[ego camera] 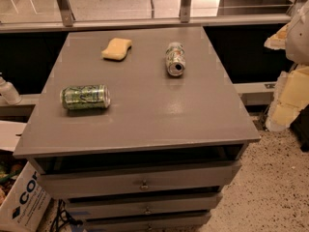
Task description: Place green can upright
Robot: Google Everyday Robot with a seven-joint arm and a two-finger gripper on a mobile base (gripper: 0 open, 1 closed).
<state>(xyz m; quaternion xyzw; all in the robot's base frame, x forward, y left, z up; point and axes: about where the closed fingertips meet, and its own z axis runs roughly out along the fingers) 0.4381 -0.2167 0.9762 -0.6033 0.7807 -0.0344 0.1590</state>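
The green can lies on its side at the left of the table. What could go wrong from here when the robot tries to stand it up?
1. The green can lies on its side on the table, so it may roll when touched, perhaps toward the front edge.
2. The tool is at the right edge of the view, beside the table. The paler can, also lying down, is closer to it and could be taken by mistake.
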